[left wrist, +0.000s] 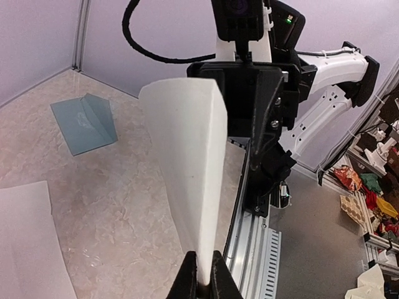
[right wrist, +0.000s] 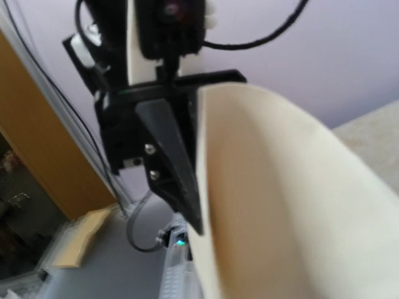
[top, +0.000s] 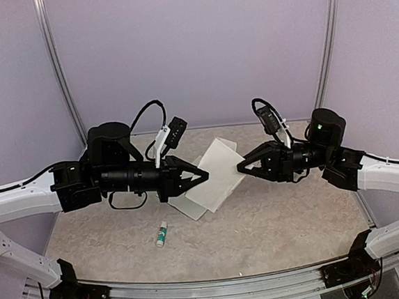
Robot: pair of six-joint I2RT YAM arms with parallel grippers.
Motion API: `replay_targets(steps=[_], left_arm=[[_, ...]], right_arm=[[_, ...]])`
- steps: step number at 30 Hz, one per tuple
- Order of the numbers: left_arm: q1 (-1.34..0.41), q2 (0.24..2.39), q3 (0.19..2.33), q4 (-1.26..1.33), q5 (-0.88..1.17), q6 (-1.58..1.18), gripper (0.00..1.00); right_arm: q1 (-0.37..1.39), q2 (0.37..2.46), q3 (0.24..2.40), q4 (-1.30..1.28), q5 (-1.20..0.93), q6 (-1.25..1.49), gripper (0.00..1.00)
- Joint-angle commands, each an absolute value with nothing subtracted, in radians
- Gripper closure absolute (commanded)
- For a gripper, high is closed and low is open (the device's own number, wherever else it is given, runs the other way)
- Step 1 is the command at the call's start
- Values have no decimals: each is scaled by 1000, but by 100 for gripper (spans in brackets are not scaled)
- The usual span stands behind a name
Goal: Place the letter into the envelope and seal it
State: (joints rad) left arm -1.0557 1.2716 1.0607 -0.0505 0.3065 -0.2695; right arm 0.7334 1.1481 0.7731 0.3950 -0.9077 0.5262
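Observation:
The letter is a pale off-white sheet held in the air between both grippers, bent into a curve. My left gripper is shut on its left edge; in the left wrist view the fingers pinch the sheet edge-on. My right gripper is closing on the sheet's right edge. In the right wrist view the curved letter fills the lower right of the frame and hides my own fingers. The teal envelope lies flat on the table, flap open, apart from both grippers. It is hidden in the top view.
A second white sheet lies on the table under the held letter and also shows in the left wrist view. A white-and-green glue stick lies near the front. The metal rail runs along the near edge.

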Motion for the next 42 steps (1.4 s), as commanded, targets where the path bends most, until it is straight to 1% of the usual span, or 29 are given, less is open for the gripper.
replay_targets(steps=[1,2,3,4,5,6,8,12,16,19,25,28,30,32,37,41,42], left_arm=[[-1051,1272,1051,-8,345,-287,89],[-1049,1274,1057,-12,347,-280,81],[-1048,1276,1064,-27,338,-271,66],[-1045,1278,1071,-45,325,-262,54],[-1040,1277,1079,-65,310,-250,44],[-1033,1274,1086,-80,299,-240,39],[-1016,1268,1098,-105,290,-222,33],[-1000,1282,1152,-177,278,-172,29],[-1001,1331,1222,-250,279,-117,28],[-1002,1360,1254,-272,290,-100,30],[-1001,1383,1257,-266,358,-100,49],[-1002,1390,1253,-263,374,-108,52],[-1001,1396,1253,-258,396,-112,56],[-1002,1404,1253,-247,421,-120,62],[-1001,1412,1246,-234,459,-127,86],[-1000,1403,1232,-231,457,-130,99],[-1000,1400,1227,-229,458,-131,100]], right_arm=[[731,1147,764,464,-924,551,97],[730,1147,770,451,-911,542,100],[730,1146,778,419,-898,526,100],[730,1148,790,366,-887,505,100],[731,1147,802,320,-876,475,100],[731,1147,813,282,-869,457,100],[731,1147,831,220,-880,426,100],[731,1158,867,119,-933,381,100],[731,1181,890,44,-977,343,100],[731,1198,902,12,-996,325,100],[730,1201,911,14,-1004,317,100],[731,1202,916,12,-1015,311,100],[731,1207,924,6,-1019,303,100],[731,1212,932,-21,-1010,289,100],[730,1214,946,-45,-971,270,100],[731,1202,946,-69,-899,248,100],[730,1201,946,-75,-886,243,100]])
